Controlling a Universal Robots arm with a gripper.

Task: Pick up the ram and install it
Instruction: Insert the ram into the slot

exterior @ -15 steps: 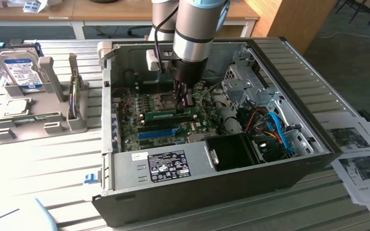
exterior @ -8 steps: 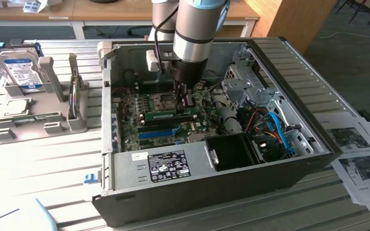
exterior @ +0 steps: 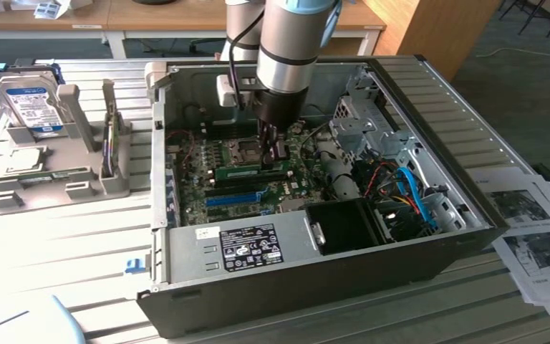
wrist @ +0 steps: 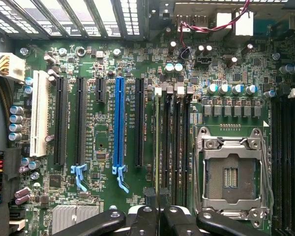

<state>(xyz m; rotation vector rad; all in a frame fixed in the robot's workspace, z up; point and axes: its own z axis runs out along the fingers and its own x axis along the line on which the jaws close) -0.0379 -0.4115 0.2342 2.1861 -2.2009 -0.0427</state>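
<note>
Hand [exterior: 277, 152] down inside the case [exterior: 304, 283], pinched narrow on the ram [wrist: 160, 147]!
The ram stands edge-on along the black memory slots [wrist: 177, 147], just beside the processor socket [wrist: 231, 172] on the motherboard [wrist: 108, 64].

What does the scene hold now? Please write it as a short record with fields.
claw: shut on the ram, inside the case
ram: edge-on at the black slots beside the CPU socket
seated: cannot tell
case: open, on its side
outside: hard drive in a rack, exterior view's left; papers, right
</note>
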